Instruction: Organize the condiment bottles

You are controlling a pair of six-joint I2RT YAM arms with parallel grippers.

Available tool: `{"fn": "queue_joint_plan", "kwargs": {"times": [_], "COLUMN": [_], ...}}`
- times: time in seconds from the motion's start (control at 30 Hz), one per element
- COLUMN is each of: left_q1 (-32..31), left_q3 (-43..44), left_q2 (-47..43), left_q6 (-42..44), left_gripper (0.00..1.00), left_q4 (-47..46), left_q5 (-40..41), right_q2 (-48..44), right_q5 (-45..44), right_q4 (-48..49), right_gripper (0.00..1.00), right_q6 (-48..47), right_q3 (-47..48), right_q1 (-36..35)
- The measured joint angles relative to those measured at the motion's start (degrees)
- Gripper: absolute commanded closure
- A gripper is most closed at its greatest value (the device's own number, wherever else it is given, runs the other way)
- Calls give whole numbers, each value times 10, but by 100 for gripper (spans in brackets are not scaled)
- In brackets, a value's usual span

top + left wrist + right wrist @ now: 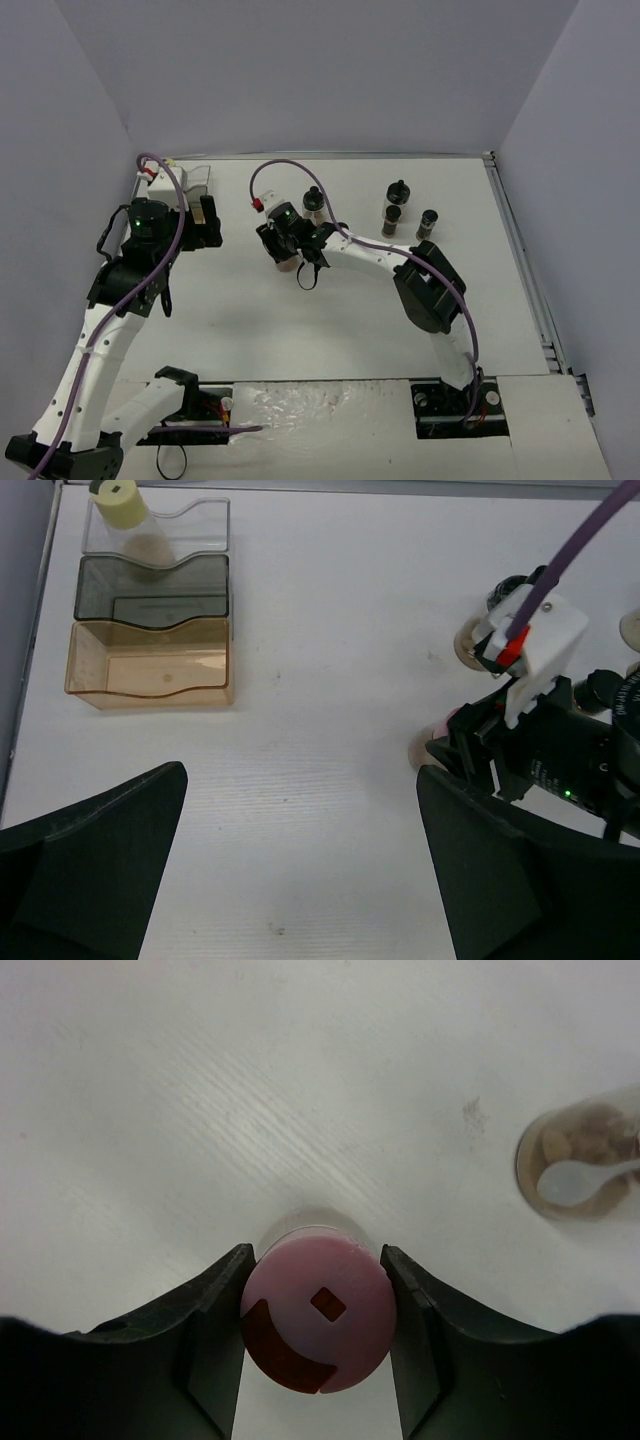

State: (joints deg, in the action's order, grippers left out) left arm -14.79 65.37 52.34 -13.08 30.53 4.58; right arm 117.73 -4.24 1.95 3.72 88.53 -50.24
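Observation:
My right gripper is shut on the pink-capped jar, one finger on each side of its cap; the jar stands upright on the table. In the top view the right gripper covers that jar at mid-table. The yellow-capped jar leans in the far clear compartment of the rack. Several black-capped jars stand behind and right of the right gripper: one close, a knob-topped one, and two smaller. My left gripper is open and empty, just in front of the rack.
The rack's smoky middle and amber near compartments hold nothing. A clear jar with brownish contents stands just right of the pink-capped one. The right arm's wrist and purple cable lie to the right in the left wrist view. Walls enclose the table.

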Motion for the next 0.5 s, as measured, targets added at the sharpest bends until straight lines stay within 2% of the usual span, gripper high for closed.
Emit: {"fn": "queue_joint_plan", "kwargs": {"times": [0.07,0.17,0.2,0.27,0.33,0.5], "left_q1": [0,0,0,0,-1,-8], "left_q3": [-15,-40,-49,-60,-65,-68], "left_q2": [0,9,13,25,36,62], "left_q6": [0,-4,-6,-13,-22,-49], "left_gripper": [3,3,3,3,3,3], "left_q4": [-4,-11,-13,-15,-20,-44], "left_q5": [-13,-40,-50,-69,-85,-110], "right_q2": [9,9,9,9,8,-17], "right_q5": [2,8,10,12,15,17], "right_q4": [32,69,81,96,100,100], "right_gripper": [56,34,32,13,3,0], "right_q6": [-7,-14,-17,-17,-22,-25], "right_q3": [-2,-18,-29,-53,-72,-109], "right_q1": [0,0,0,0,0,2]}}
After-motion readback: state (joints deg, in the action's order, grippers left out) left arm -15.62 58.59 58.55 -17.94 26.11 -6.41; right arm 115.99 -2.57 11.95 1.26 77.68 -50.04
